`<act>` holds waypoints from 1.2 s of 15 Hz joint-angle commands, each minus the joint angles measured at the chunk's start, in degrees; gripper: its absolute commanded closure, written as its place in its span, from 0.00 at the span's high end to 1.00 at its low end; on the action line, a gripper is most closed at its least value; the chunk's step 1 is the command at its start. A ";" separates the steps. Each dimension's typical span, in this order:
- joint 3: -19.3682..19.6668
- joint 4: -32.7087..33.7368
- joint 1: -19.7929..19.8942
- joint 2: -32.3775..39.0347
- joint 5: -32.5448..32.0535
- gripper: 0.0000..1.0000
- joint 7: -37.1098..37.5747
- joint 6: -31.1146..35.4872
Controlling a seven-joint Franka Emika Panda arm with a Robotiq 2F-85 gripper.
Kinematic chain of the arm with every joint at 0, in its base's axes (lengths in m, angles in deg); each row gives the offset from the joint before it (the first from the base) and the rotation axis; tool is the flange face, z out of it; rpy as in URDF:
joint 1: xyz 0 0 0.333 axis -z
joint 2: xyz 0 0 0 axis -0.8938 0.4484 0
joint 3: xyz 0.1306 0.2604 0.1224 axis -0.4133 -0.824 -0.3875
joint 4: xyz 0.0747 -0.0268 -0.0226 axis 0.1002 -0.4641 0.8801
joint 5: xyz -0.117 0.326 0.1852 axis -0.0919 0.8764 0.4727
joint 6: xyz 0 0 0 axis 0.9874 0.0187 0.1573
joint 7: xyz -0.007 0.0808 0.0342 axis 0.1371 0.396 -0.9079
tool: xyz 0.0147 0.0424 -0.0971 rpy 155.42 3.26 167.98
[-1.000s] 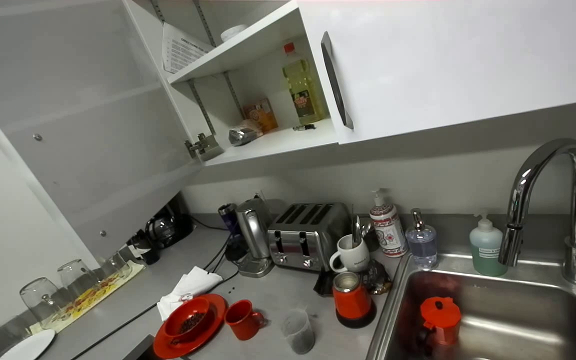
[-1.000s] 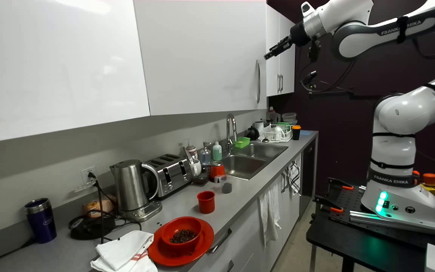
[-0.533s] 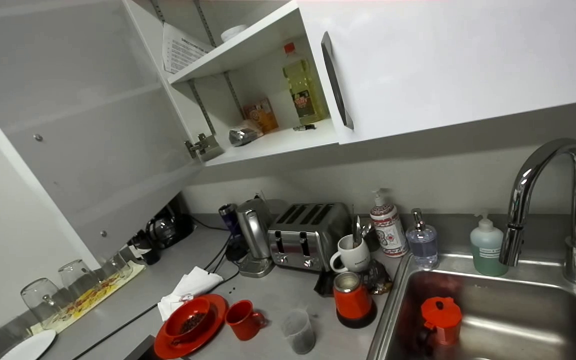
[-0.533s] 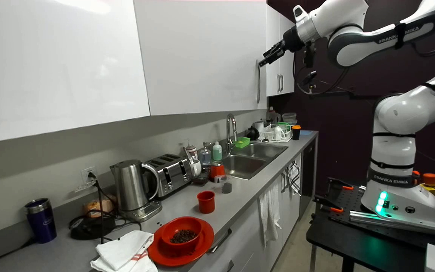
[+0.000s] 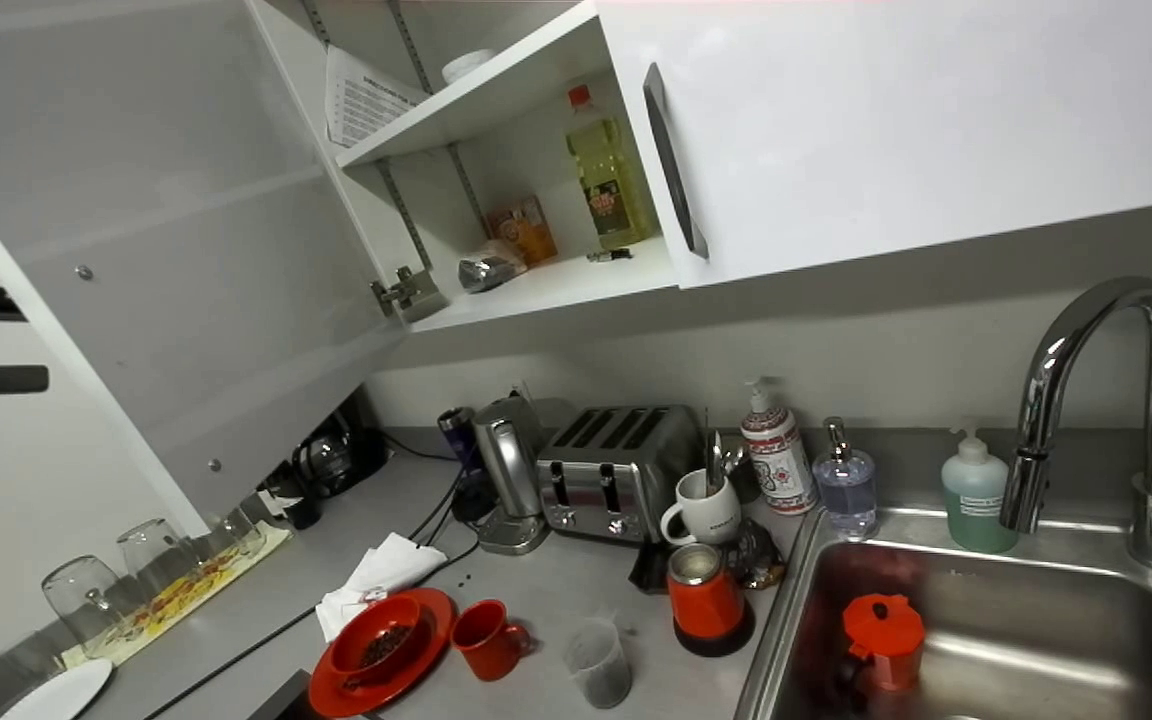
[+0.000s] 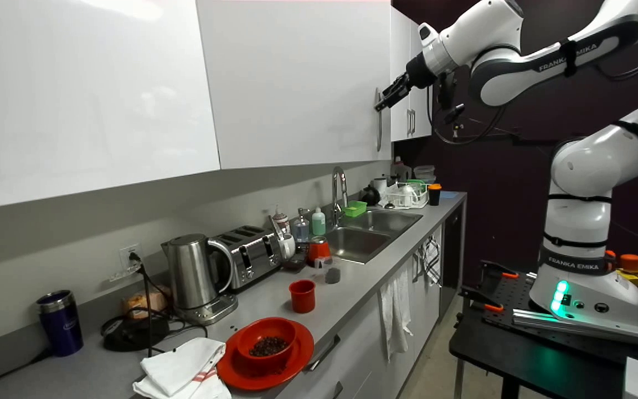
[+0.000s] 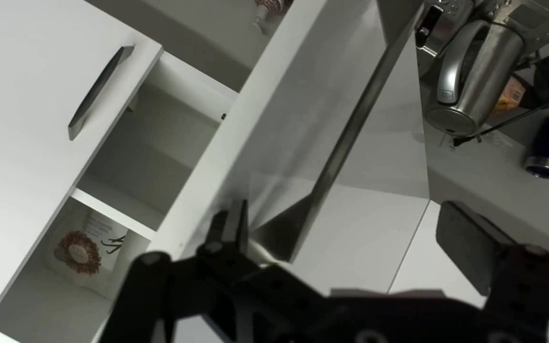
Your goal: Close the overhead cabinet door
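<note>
Since half a second ago, the gripper (image 5: 36, 345) has advanced: in both exterior views it is a little lower and closer to the free edge of the overhead cabinet door (image 5: 186, 230). The door itself seems to have turned by a very small amount toward its cabinet (image 5: 371, 215), judging by the screw heads (image 5: 84, 272) on its inner face. As for the progress, nearly all of the closing is left. The door stands wide open, swung outward on its hinge (image 5: 401, 292), so the shelf (image 5: 506, 100) and the bottle of yellow liquid (image 5: 604, 185) are exposed, while the matching white door (image 5: 916, 110) next to this opening is closed. What appears done is mainly the approach, for the gripper has arrived where the handle (image 7: 350, 136) is. Concerning the tool, its fingers (image 7: 465, 247) are spread wide, and nothing is clamped. In the wrist view the handle runs through the gap between them, nearer to the finger at the left of that view; in an exterior view the fingertips (image 6: 384, 103) overlap the upper part of the handle. Whether any finger touches the handle or the door, I cannot tell for certain, although the door's slight turning would suggest some contact.
</note>
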 commanded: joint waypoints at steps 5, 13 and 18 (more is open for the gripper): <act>1.27 3.66 4.70 6.58 4.70 1.00 -5.14 1.47; 10.70 4.80 3.09 11.56 8.56 1.00 -10.06 3.59; 11.51 3.37 2.63 11.89 9.29 1.00 -11.45 5.38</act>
